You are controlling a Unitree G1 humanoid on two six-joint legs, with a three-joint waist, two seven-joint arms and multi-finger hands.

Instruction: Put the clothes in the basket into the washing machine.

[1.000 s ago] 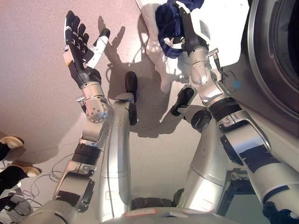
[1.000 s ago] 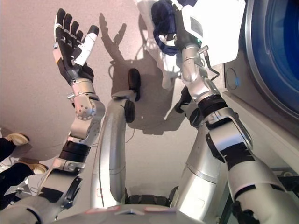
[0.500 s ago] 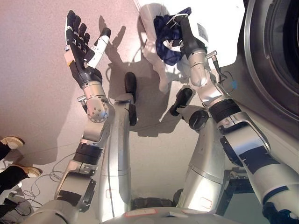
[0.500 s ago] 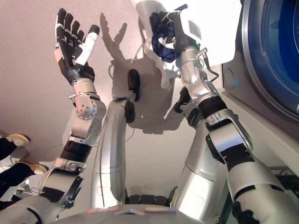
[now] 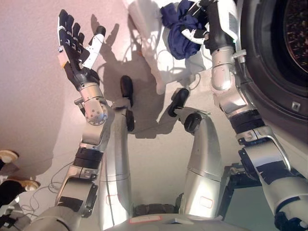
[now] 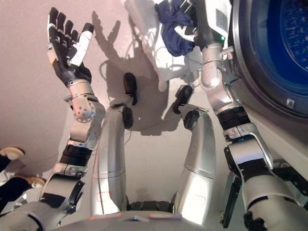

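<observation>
- L hand [image 5: 74, 50]: we see it raised at approx. 10 o'clock of the view, palm turned toward the camera, fingers straight and spread, thumb w/ white cover angled to 1 o'clock. It holds nothing; it is well apart from the clothes.
- L arm: runs from lower left up to the hand, forearm near vertical, wrist bent slightly to 11 o'clock.
- R hand [image 5: 204, 26]: at approx. 1 o'clock, top edge of view. We see its fingers curled round a dark blue garment [image 5: 180, 29]; one white-tipped finger crosses the cloth's right side. Hand closed on the cloth.
- R arm: rises from lower right, forearm upright, wrist just beside the washing machine's rim.
- Dark blue garment: bunched, hanging from the R hand, at 9 o'clock of that hand. It lies over the white basket [image 5: 144, 19], not inside the drum.
- White basket: at 12 o'clock on the floor, partly hidden by garment and R arm; we cannot tell what else it contains.
- Washing machine [image 6: 260, 77]: fills the 2–3 o'clock side. Round door opening w/ dark ring; perforated drum [image 6: 293, 29] visible within, blue-lit in the right eye view.
- Floor [image 5: 29, 96]: pale, speckled, at 9 o'clock.
- Person's shoes [image 5: 7, 156]: at approx. 8 o'clock, left edge, well apart from both hands.
</observation>
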